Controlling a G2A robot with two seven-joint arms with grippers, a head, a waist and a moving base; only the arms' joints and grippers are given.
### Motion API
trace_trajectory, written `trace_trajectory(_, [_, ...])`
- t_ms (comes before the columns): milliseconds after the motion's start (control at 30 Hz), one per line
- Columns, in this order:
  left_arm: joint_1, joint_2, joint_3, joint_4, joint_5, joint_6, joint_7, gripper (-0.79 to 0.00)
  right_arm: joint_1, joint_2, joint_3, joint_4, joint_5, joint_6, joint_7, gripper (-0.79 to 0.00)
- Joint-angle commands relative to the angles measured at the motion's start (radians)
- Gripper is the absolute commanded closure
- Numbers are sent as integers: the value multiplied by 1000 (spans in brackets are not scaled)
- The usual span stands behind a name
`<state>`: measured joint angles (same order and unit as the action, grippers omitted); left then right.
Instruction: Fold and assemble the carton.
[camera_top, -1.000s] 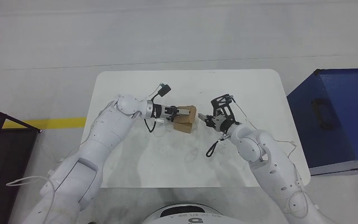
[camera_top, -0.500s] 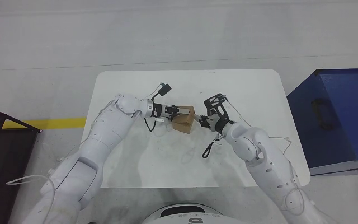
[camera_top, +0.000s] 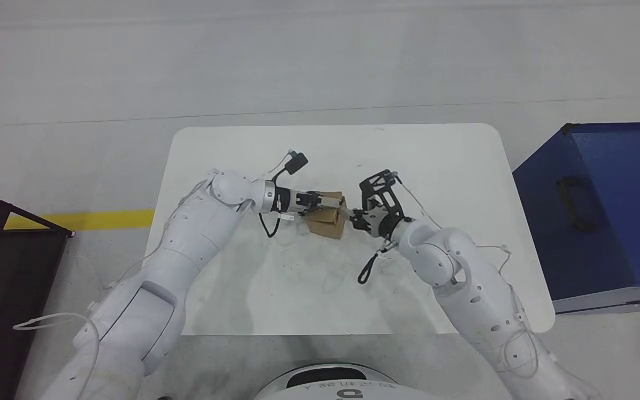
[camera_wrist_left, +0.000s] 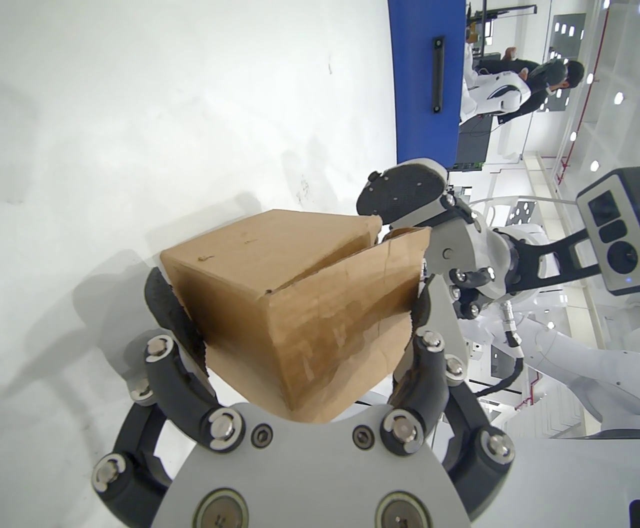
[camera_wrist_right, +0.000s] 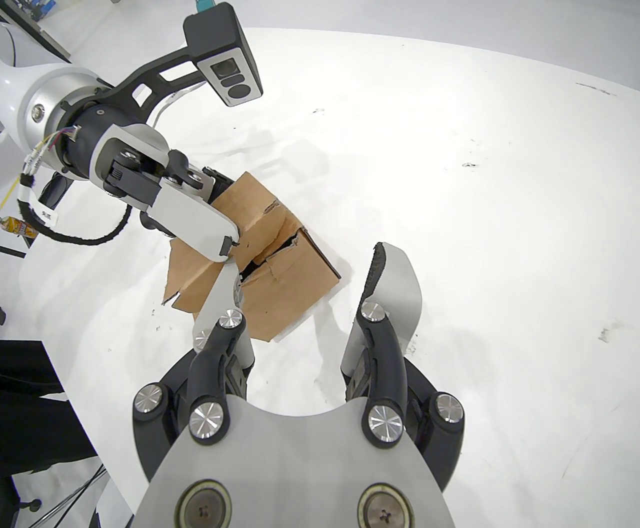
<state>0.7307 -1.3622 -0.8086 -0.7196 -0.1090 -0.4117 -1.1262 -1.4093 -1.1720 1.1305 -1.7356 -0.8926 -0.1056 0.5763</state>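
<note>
1. At mid-table, a small brown carton (camera_top: 328, 216) sits on the white table (camera_top: 450, 160), caught between the robot's two arms.
2. The left gripper (camera_wrist_right: 222, 210) is open around one end of the carton, a finger on either side of it. It appears to act as a loose cradle, so the box could still slide or spin while the other arm works.
3. The right gripper (camera_wrist_right: 305, 265) meets the box from the opposite side with its jaws spread wide, gripping nothing. Its inner finger (camera_wrist_right: 225, 300) rests against the carton at the ragged seam (camera_wrist_right: 272, 245) where two flaps meet. Its outer finger (camera_wrist_right: 392, 280) hangs over bare tabletop just beside the box.
4. Jaws spread like that suggest pushing rather than grasping, with a single finger used to press a flap home.
5. A dark gap shows along the seam, and a loose flap (camera_wrist_right: 182, 285) juts out low on the side facing the right gripper. Assembly looks only partway done.
6. The cardboard looks worn and creased, so a hard push could buckle a flap instead of seating it.
</note>
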Motion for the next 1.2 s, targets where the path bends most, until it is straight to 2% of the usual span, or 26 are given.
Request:
trace_trajectory(0, [0,0,2,-2,5,1,0,-785,-4,1,3,-1,-1,0,0,-511])
trace_trajectory(1167, [-18,-13,36,4,70,36,10,-785,-28,13,19,-14,23,-81,74,-468])
